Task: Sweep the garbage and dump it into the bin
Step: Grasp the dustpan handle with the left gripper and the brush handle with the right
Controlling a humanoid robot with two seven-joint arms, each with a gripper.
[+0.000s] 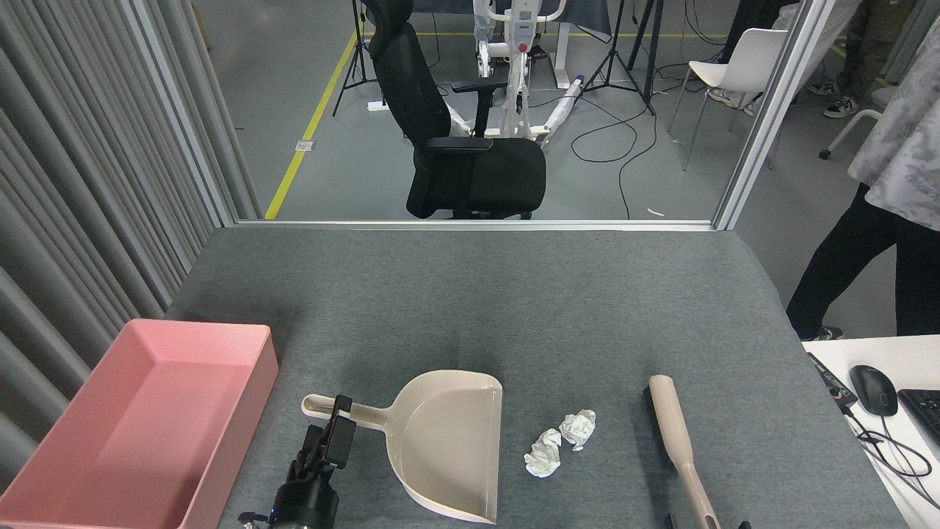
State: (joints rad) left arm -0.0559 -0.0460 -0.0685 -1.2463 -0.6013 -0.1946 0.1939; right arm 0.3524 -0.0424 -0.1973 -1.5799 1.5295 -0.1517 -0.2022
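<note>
Two crumpled white paper wads, the garbage (558, 439), lie side by side on the grey table just right of the beige dustpan (448, 441). The dustpan's open mouth faces them and its handle points left. The pink bin (242, 345) stands at the table's left front and holds nothing I can see. My left gripper (332, 432) is dark and seen from above, and its upper tip reaches the end of the dustpan handle. A beige brush (675, 433) lies to the right. Only the two tips of my right gripper (706, 522) show at the bottom edge, apart on either side of the brush handle.
A person (892, 213) stands beyond the table's right edge. A white desk with a mouse (874, 389) and cables adjoins the front right. Grey curtains line the left. A black office chair (470, 162) stands behind the far edge.
</note>
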